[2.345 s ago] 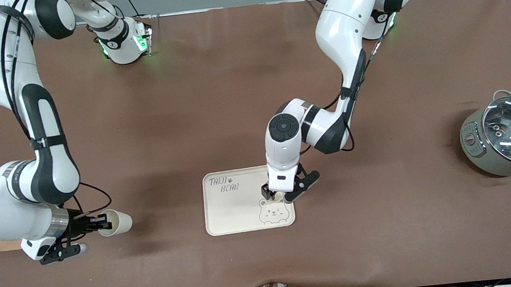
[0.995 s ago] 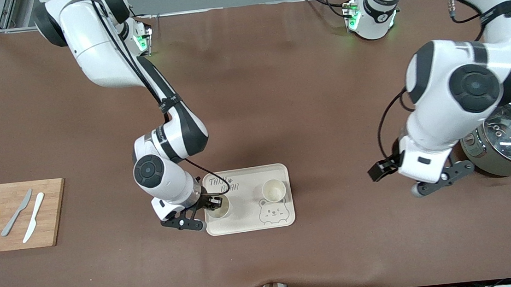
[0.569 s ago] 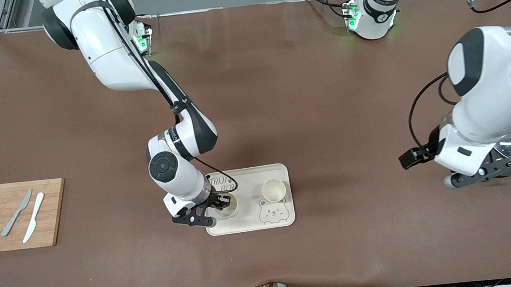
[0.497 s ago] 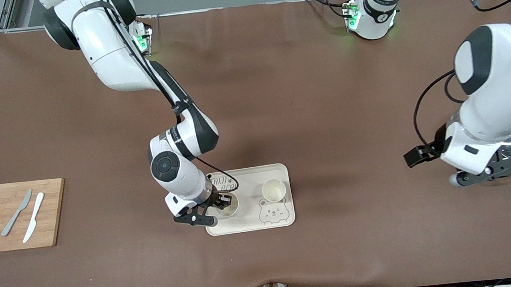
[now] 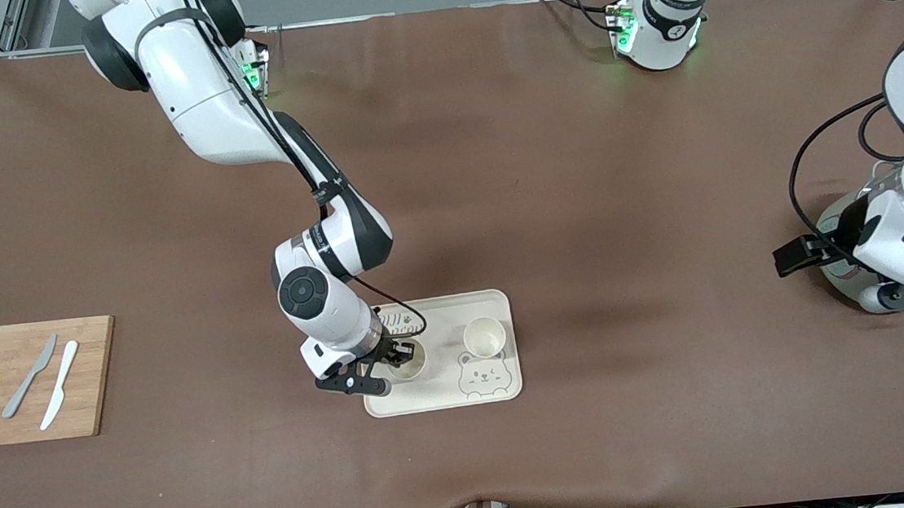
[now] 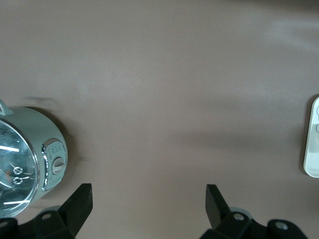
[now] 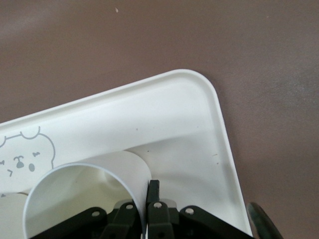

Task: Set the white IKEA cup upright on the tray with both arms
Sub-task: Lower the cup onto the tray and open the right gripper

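Two white plastic cups sit upright on the cream rectangular bear-print tray (image 5: pixel 497 306); the right gripper (image 5: pixel 392 359) pinches one cup's (image 5: pixel 409 362) rim. The left gripper (image 6: pixel 148 204), jaws open, hangs beside the grey lidded pot (image 6: pixel 27 159).

Matt brown cloth-like table cover (image 5: pixel 545 197), faintly creased, under everything. Tray (image 5: pixel 497 303): smooth cream plastic, low sheen, grey printed bear. On tray, two cups, one held (image 5: pixel 407 359), one free (image 5: pixel 484 336): smooth white plastic look. Toward right arm's end from tray: wooden cutting board (image 5: pixel 94 375) with two lemon slices and two knives. Toward left arm's end: pot (image 6: pixel 30 159), glossy pale body, glass lid, shiny metal rim. Arms: glossy white shells, black bands.
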